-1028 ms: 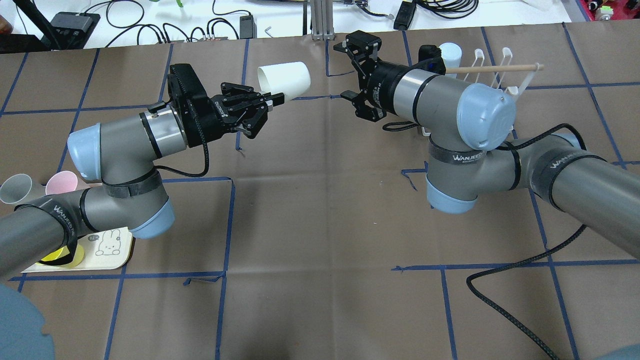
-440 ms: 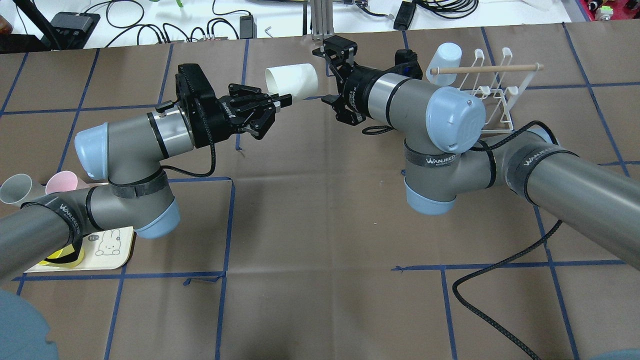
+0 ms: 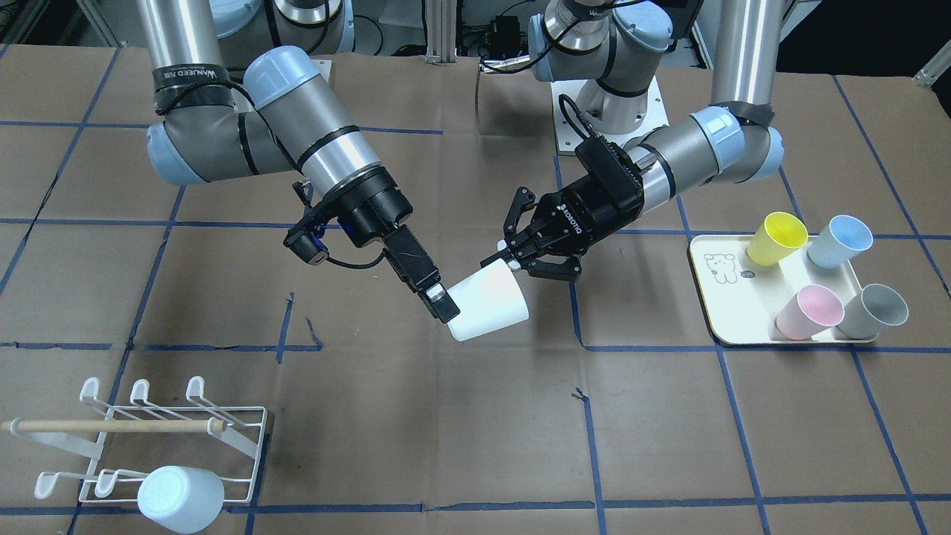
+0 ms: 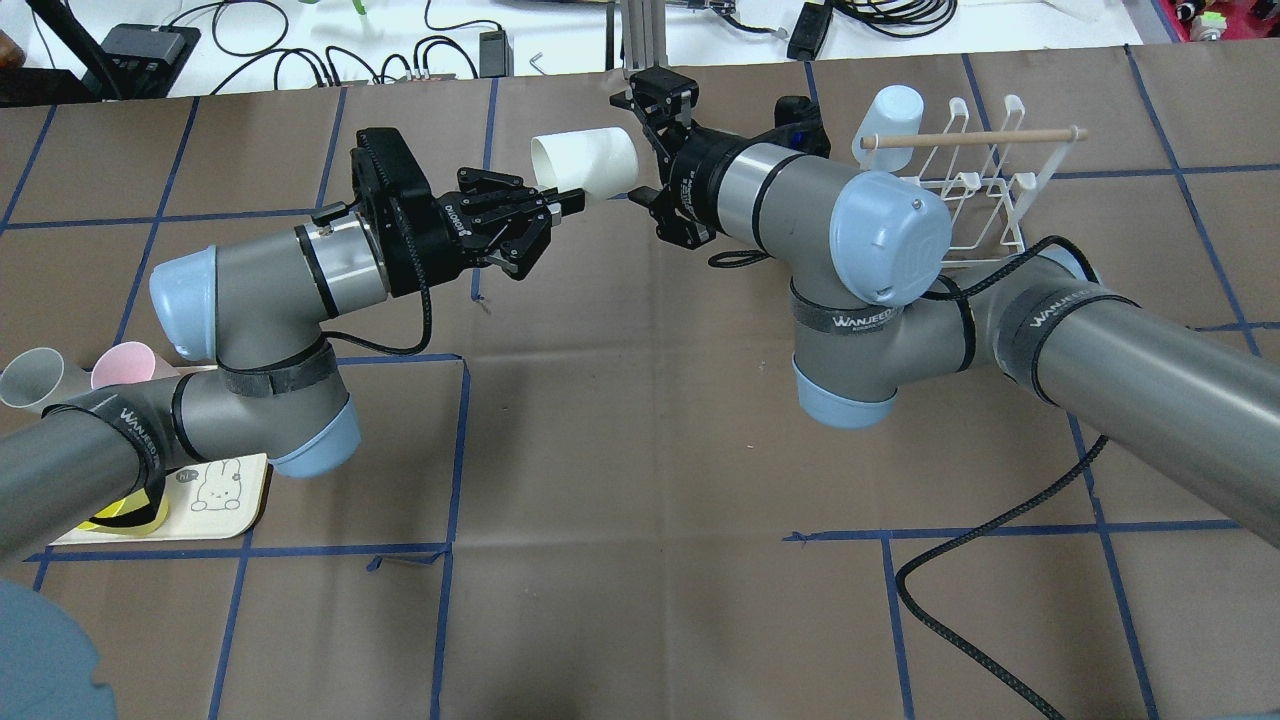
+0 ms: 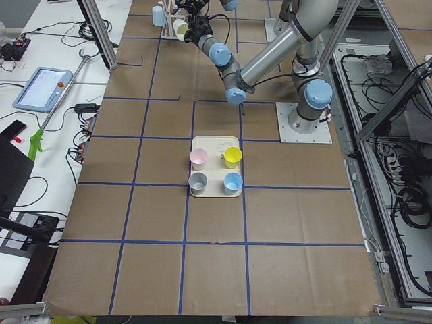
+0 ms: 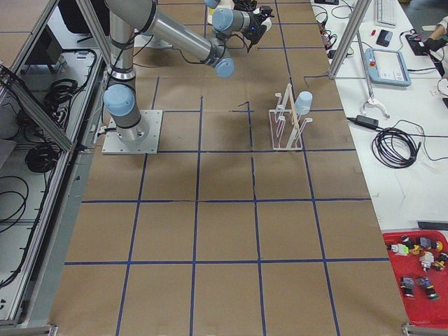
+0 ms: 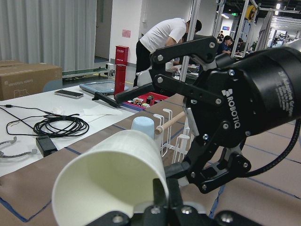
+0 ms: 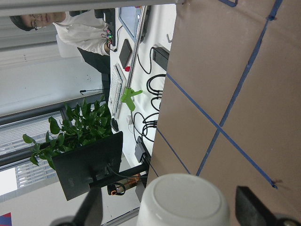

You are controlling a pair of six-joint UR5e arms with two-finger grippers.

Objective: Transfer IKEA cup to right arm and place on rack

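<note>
- White cup [image 3: 487, 305]: held on its side above the middle of the tabletop [image 3: 446, 446], clear of the surface.
- Left gripper [image 3: 509, 261]: clamped on the cup's rim.
- Right gripper [image 3: 438, 301]: jaws spread wide, straddling the cup's base.
- Rack [image 3: 171, 438]: stands on the robot's right at the tabletop's far edge and carries one upturned pale blue cup [image 3: 180, 498].
- Tabletop: brown covering divided into squares by blue tape; a cream tray [image 3: 724, 297] with four coloured cups lies on the robot's left.
- Room: a white bench [image 4: 300, 40] strewn with cables runs past the far edge; people [image 7: 164, 33] work behind it, near a potted plant [image 8: 70, 136].
</note>
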